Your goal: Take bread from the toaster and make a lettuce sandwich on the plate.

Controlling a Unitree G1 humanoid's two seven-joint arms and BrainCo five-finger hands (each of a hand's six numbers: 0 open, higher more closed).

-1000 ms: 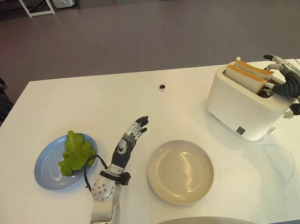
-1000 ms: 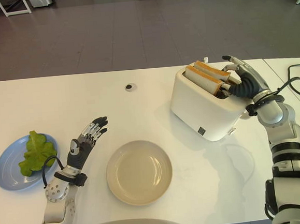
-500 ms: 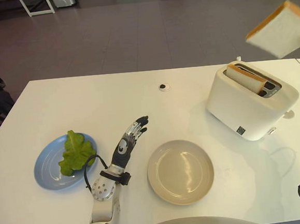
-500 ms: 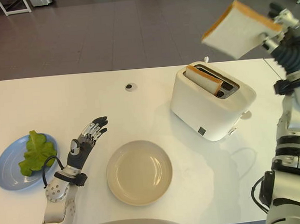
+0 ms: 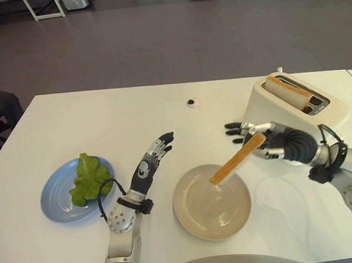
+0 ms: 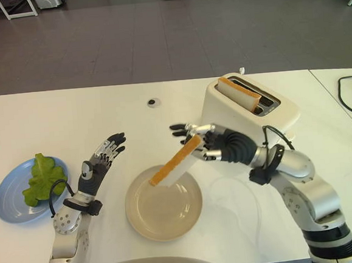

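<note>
The step in hand is bringing the first slice to the plate (image 5: 198, 224): the right hand (image 5: 276, 145), its fingers closed on the upper end of a bread slice (image 5: 236, 158), holds it tilted, with the lower end above the far part of the plate; whether it already touches the plate cannot be told. The next move, by this reading, calls for lowering the slice flat onto the plate's middle and letting go, before the lettuce and the second slice follow. The plate itself has nothing lying in it yet. The toaster (image 5: 264, 105), beyond the plate and to its right, has one slot vacant and a second slice (image 5: 289, 91) standing up out of the other. The blue plate (image 5: 52, 207), well to the left of the plate, carries the lettuce leaf (image 5: 89, 178). The left hand (image 5: 146, 169) is held above the table just left of the plate, between it and the blue plate, with its fingers stretched out and holding nothing.
</note>
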